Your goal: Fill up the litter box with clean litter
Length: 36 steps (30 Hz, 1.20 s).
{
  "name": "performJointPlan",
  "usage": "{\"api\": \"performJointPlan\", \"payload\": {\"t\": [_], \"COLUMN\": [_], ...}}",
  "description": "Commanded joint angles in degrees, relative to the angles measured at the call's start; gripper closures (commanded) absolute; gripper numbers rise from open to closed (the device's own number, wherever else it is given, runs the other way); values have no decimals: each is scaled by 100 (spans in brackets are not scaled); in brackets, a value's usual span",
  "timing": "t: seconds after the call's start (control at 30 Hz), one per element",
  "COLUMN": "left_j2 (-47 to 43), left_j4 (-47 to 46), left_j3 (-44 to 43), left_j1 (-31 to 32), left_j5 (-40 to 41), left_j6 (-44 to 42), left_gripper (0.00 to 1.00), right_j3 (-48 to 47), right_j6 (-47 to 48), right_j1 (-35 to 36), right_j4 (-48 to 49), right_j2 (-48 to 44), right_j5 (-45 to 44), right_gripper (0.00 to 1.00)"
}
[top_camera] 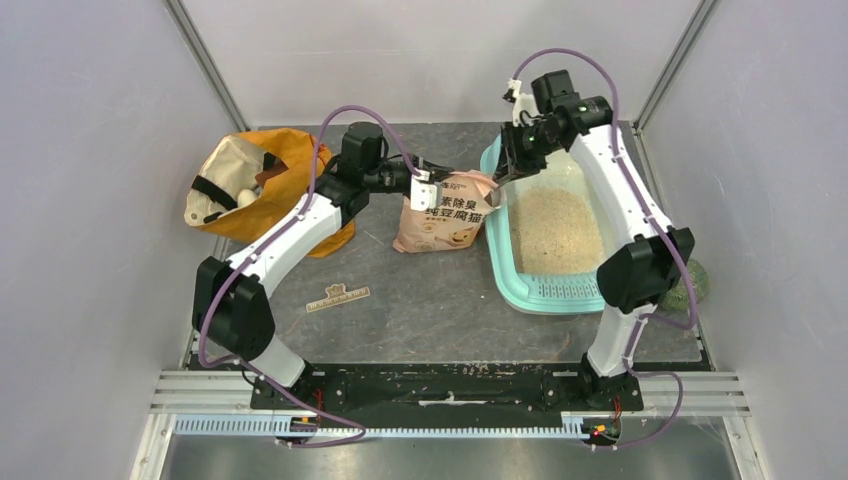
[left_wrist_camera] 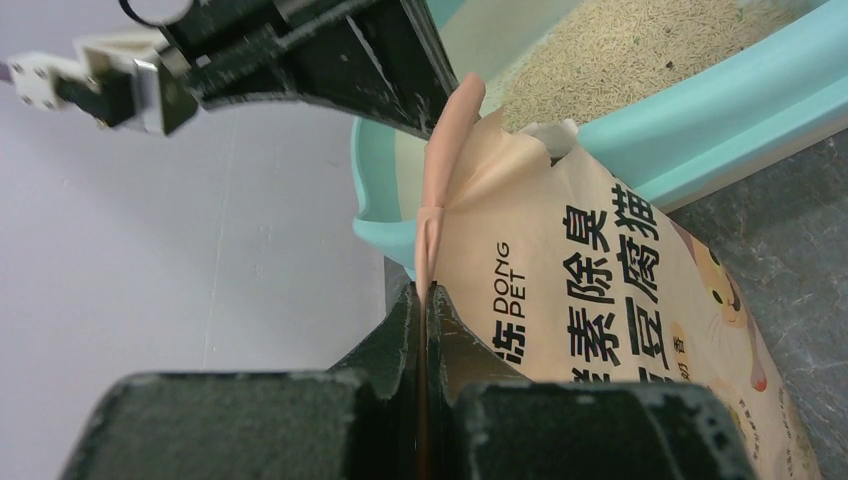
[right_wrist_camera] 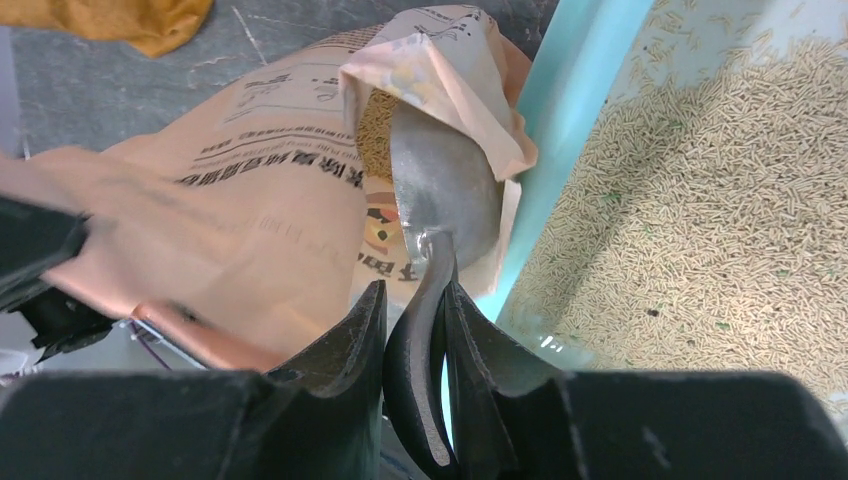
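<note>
The teal litter box (top_camera: 545,292) lies right of centre, with pale beige clean litter (top_camera: 557,230) spread inside it. A peach-pink pouch (top_camera: 445,215) stands against the box's left rim (left_wrist_camera: 720,110). My left gripper (left_wrist_camera: 428,300) is shut on the pouch's flat top seam. My right gripper (right_wrist_camera: 415,300) is shut on the black handle of a silver scoop (right_wrist_camera: 445,180). The scoop's bowl reaches into the pouch's open mouth (right_wrist_camera: 440,60), where more granules show. In the right wrist view, litter (right_wrist_camera: 720,200) covers the box floor to the right of the rim (right_wrist_camera: 570,120).
An orange fabric bag (top_camera: 250,185) sits at the back left. A small tan strip (top_camera: 338,297) lies on the dark table in front of the left arm. A green object (top_camera: 697,280) is partly hidden behind the right arm. Enclosure walls stand close on three sides.
</note>
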<state>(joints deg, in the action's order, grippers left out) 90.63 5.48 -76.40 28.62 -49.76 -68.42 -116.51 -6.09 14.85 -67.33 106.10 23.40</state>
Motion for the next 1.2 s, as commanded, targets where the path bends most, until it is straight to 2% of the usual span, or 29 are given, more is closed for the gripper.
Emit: {"api": "performJointPlan", "payload": {"t": [0.0,0.13,0.27,0.43,0.53,0.7,0.83,1.07,1.17], "left_j2": [-324,-357,-421,-449,-433,-416,-398,-343,-342], "left_j4": [-430,-451,-468,-476,-485,-485,-482,-450,-460], "left_j3": [120,167,242,301,296,279,266,70,21], "left_j1": [-4,-6,-6,-2,-6,-5,-14,-41,-49], "left_j5": [-108,-51,40,86,114,150,166,195,180], "left_j6": [-270,-283,-291,-354,-378,-417,-438,-367,-328], "left_gripper": [98,98,98,98,98,98,98,98,98], "right_j3": [-325,-411,-397,-7,426,914,1444,2208,2611], "right_j6": [-494,-648,-836,-972,-1172,-1406,-1840,-2692,-3197], "right_j1": [338,693,854,845,784,765,723,683,677], "right_j4": [108,121,166,423,931,1585,2459,3923,4888], "right_j2": [293,594,840,1003,919,900,777,647,506], "right_j5": [-739,-1124,-1103,-59,760,1539,2107,2761,3038], "right_gripper": [100,100,100,100,100,100,100,100,100]}}
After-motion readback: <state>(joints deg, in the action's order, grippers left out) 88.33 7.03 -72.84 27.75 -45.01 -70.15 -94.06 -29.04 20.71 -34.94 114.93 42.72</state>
